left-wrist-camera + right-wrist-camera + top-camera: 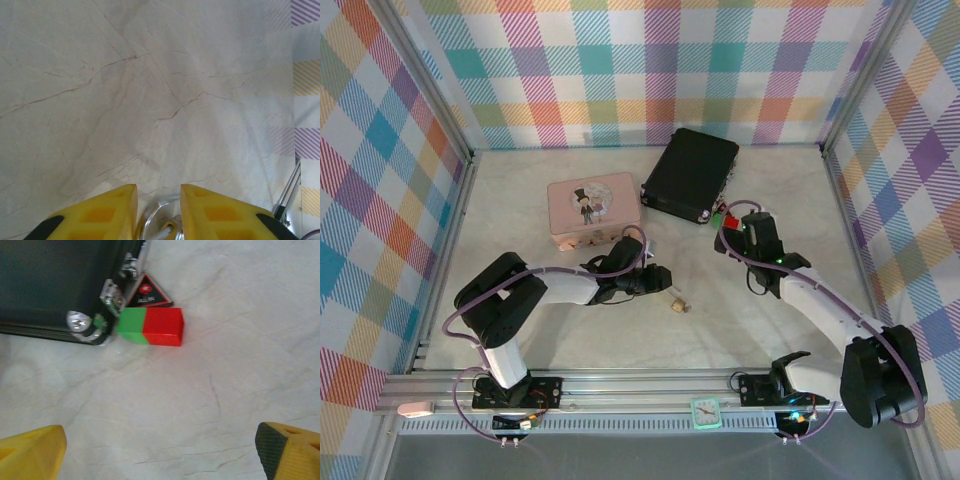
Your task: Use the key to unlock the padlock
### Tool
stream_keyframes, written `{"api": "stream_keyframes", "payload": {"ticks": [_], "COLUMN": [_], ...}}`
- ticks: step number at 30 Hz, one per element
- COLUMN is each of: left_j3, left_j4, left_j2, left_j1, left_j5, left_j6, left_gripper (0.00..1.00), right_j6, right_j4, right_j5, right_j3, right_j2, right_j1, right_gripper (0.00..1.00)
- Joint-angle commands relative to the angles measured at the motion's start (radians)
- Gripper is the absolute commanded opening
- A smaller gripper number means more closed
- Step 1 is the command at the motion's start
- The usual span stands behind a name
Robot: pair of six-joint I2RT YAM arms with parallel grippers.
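In the top view, the padlock [675, 303] lies on the bench [790, 190], just beside the tip of the left hand [660, 283]. It is tiny and made of hard metal, so it is surely light. Its smooth sides could slip. The best place to hold it looks like the flat sides of the gold body, so the keyhole stays free. The key is too small to pick out here. A thin key lying flat would be hard to lift, and its round head is the part to pinch.

In the left wrist view, the two yellow fingers [100, 215] stand a little apart. A shiny silver loop [149, 217] with a bit of gold sits in the gap, close to the camera. It may be the padlock. It is not clear if the fingers squeeze it.

In the right wrist view, the right hand [161, 445] is wide open and holds nothing. Red and green blocks [150, 326] and a black case [45, 285] lie ahead of it.
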State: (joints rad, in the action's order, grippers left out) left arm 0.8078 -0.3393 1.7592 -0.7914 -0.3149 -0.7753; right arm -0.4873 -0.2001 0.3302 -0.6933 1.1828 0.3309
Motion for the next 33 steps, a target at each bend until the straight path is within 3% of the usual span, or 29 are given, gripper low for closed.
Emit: {"api": "stream_keyframes", "payload": {"ticks": [1,9,13,15,19,23,28,31,33], "left_j3": [0.029,0.043,0.092,0.095,0.055,-0.056,-0.162,-0.199,-0.257], "left_j4": [0.041,0.306,0.518,0.567,0.561,0.424,0.266,0.176,0.043], "left_j2": [-0.015,-0.245,-0.355,-0.4,-0.467,-0.504,-0.479,-0.469,-0.472], "left_j1": [0.0,0.079,0.114,0.155,0.278,0.35,0.425,0.465,0.496], "left_j5": [0.026,0.252,0.612,0.768,0.938,1.151,1.201,1.164,1.081], "left_j6": [0.017,0.187,0.328,0.392,0.452,0.511,0.559,0.629,0.681], "left_gripper": [0.37,0.65,0.84,0.89,0.92,0.94,0.95,0.95,0.94], "right_j6": [0.061,0.199,0.27,0.305,0.39,0.436,0.447,0.448,0.432], "right_j4": [0.039,0.134,0.308,0.413,0.595,0.748,0.92,1.112,1.071], "right_j5": [0.007,-0.019,-0.034,-0.039,-0.085,-0.126,-0.184,-0.205,-0.185], "right_j3": [0.015,0.03,0.065,0.081,0.098,0.146,0.236,0.306,0.301], "right_j2": [0.002,0.065,0.117,0.167,0.274,0.317,0.318,0.367,0.351], "right_j1": [-0.056,-0.212,-0.265,-0.277,-0.284,-0.285,-0.292,-0.304,-0.308], "right_gripper": [0.97,0.98,0.98,0.98,0.99,0.99,0.99,0.99,0.99]}}
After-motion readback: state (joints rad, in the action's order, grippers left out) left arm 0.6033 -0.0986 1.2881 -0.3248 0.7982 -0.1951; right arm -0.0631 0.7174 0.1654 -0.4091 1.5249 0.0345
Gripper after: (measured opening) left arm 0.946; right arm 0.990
